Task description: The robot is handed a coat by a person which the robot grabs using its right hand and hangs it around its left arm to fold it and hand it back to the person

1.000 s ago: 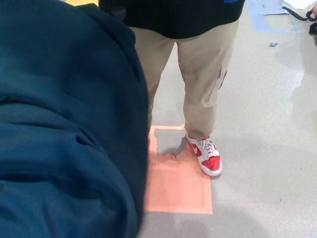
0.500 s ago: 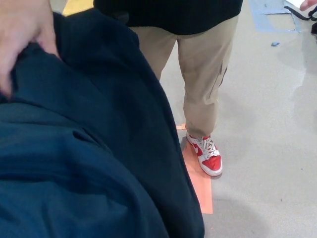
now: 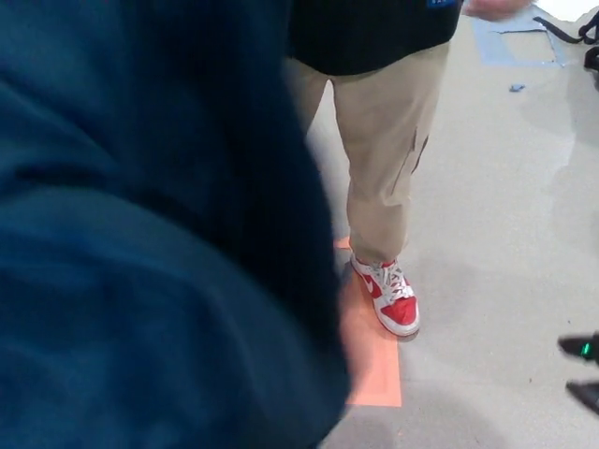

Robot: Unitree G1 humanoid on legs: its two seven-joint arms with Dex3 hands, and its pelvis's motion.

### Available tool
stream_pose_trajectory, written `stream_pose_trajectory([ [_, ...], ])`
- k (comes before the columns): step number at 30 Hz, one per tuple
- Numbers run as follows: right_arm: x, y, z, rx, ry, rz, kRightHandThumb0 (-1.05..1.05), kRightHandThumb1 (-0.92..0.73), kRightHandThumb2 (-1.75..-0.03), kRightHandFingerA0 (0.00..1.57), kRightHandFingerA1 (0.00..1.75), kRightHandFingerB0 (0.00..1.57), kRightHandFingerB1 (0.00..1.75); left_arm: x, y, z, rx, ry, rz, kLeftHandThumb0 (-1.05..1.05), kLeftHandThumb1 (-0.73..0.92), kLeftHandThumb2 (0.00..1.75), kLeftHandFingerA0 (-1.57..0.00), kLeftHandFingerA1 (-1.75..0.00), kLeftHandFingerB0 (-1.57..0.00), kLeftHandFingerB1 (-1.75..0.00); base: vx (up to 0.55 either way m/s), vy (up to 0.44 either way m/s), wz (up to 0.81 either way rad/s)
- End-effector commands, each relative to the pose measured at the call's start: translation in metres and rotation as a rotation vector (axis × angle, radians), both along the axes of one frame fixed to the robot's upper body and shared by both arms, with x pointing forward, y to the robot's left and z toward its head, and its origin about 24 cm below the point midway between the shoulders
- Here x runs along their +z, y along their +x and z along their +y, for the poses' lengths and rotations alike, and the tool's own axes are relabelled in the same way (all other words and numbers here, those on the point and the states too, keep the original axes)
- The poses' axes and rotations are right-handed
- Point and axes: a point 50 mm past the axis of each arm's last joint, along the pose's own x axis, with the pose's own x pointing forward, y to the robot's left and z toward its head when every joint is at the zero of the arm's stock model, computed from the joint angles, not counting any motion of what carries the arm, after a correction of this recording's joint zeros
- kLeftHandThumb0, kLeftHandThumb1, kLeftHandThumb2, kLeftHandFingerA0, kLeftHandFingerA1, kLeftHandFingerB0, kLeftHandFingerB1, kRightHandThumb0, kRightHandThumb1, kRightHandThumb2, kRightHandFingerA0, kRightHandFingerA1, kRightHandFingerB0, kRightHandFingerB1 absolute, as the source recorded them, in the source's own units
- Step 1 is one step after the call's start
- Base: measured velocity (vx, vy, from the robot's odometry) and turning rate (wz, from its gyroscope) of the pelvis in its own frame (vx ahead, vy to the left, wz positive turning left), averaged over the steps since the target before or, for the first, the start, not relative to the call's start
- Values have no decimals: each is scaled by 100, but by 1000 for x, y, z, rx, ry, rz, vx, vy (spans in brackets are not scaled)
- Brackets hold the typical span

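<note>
Right hand (image 3: 581,348) shows only as 2 black fingertips (image 3: 586,395) poking in from the right edge of the picture, low down. One sits above the other, and the upper one carries a small green light. The tips are spread apart with bare grey floor (image 3: 505,234) between them, and nothing is held in them. The rest of that hand and its arm lie outside the view.

No part of the left hand can be seen. The side it would come in from is filled by the coat (image 3: 140,243), a dark teal mass of cloth, close to the camera and blurred. It covers the left half of the picture from top to bottom. The coat lies well apart from the right fingertips, across the floor from them.

Between the 2 stands a person in tan trousers (image 3: 388,140) and a black top (image 3: 374,33), with 1 red and white sneaker (image 3: 393,299) on an orange floor mark (image 3: 374,365). The person's hand (image 3: 491,7) shows as a blur at the top edge.
</note>
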Motion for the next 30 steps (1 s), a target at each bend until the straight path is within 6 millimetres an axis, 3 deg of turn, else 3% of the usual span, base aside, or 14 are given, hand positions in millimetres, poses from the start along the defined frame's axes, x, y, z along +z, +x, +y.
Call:
stream_pose_trajectory([
  [1, -48, -27, -4, -128, -400, 176, -53, -72, -70, 8, 22, 7, 21, -4, -8, 9, -19, -68, 8, -64, 80, 64, -22, -31, -16, -28, 0, 0, 0],
  [11, -54, -37, -11, -51, -480, 265, -55, -75, -68, 7, 18, 8, 21, -4, -12, 10, -20, -82, 10, -65, 78, 63, -22, -31, -14, -28, 0, 0, 0],
  [12, -54, -36, -11, -28, -492, 267, -57, -78, -67, 9, 24, 13, 27, -5, -13, 14, -13, -85, 16, -34, 53, 107, -1, -48, -1, -48, 0, 0, 0],
  [13, -53, -36, -12, -29, -487, 258, -31, -59, -108, 0, 49, 0, 47, -8, -14, 19, -1, -82, 23, -35, 53, 107, 0, -47, 0, -48, 0, 0, 0],
  [14, -53, -36, -12, -32, -484, 254, -31, -59, -108, 0, 49, 0, 47, -9, -15, 20, 3, -82, 25, -35, 53, 107, 0, -47, 0, -48, 0, 0, 0],
  [17, -53, -35, -13, -20, -510, 261, -57, -79, -66, 10, 27, 16, 28, -18, -21, 30, 17, -96, 47, -35, 53, 106, 0, -48, 0, -48, 0, 0, 0],
  [18, -52, -36, -14, -18, -511, 254, -32, -58, -107, 0, 49, 0, 46, -23, -24, 34, 19, -89, 55, -34, 56, 107, 0, -48, 0, -49, 0, 0, 0],
  [19, -52, -35, -14, -27, -500, 251, -58, -78, -67, 9, 25, 14, 28, -32, -29, 42, 31, -71, 70, -34, 56, 108, 0, -47, 0, -48, 0, 0, 0],
  [20, -51, -35, -15, -37, -493, 252, -55, -78, -63, 10, 27, 14, 27, -38, -32, 47, 39, -61, 82, -34, 56, 108, 0, -47, 0, -48, 0, 0, 0],
  [22, -51, -34, -15, -58, -485, 245, -31, -58, -108, 0, 49, 0, 46, -55, -41, 60, 65, -80, 131, -34, 55, 107, 0, -47, 0, -48, 0, 0, 0],
  [27, -47, -29, -15, -193, -398, 131, -30, -59, -107, 0, 48, 0, 46, -91, -70, 85, 99, -128, 219, -33, 56, 107, 0, -48, 0, -48, 0, 0, 0],
  [28, -46, -27, -14, -206, -384, 107, -51, -77, -63, 17, 28, 17, 28, -99, -76, 90, 119, -122, 239, -34, 55, 106, 0, -48, 0, -48, 0, 0, 0],
  [29, -46, -26, -13, -207, -377, 89, -31, -59, -108, 0, 47, 0, 46, -107, -83, 96, 140, -120, 260, -34, 55, 106, 0, -48, 0, -48, 0, 0, 0],
  [30, -44, -24, -12, -204, -374, 65, -31, -59, -109, 0, 47, 0, 46, -117, -91, 102, 155, -109, 279, -60, 78, 63, -14, -32, -6, -27, 0, 0, 0],
])
